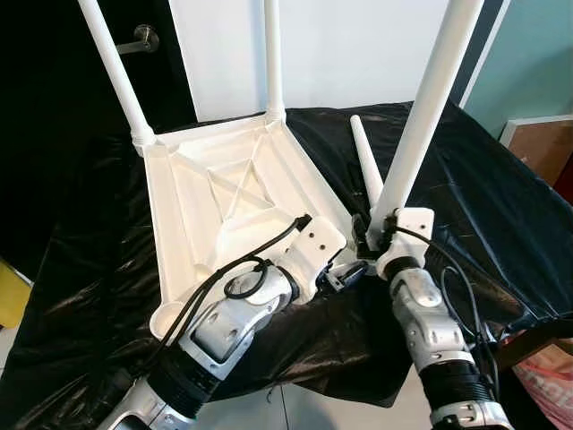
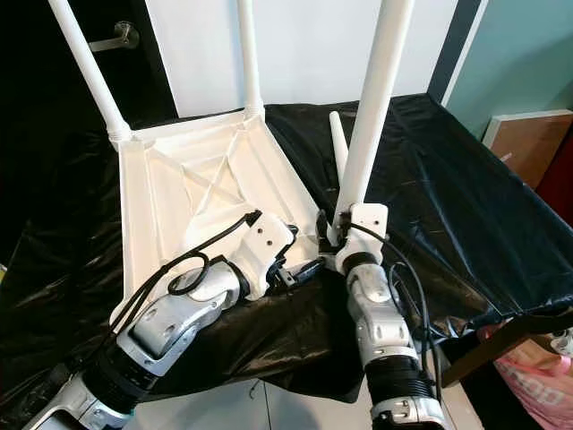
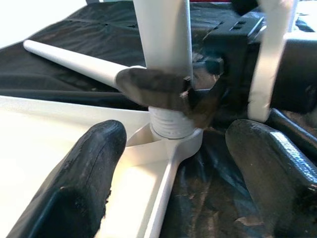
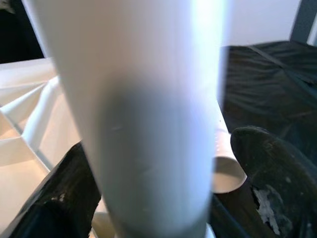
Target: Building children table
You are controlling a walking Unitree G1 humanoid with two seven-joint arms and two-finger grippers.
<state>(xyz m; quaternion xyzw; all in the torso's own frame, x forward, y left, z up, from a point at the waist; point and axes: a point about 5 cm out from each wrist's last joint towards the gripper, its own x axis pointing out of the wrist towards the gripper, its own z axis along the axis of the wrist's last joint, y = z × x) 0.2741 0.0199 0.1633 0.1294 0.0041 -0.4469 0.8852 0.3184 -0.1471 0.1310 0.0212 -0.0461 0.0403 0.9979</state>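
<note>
Third leg [image 1: 421, 116] going into corner socket [image 3: 171, 130]: right claw [image 1: 374, 235] open around it, left claw [image 3: 168, 163] open by socket. Next: twist leg home.

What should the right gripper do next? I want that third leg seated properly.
Probably keep twisting the leg down: the right gripper is open around it just above its threads, still exposed over the tabletop's corner socket, while the left gripper waits open beside it.
</note>
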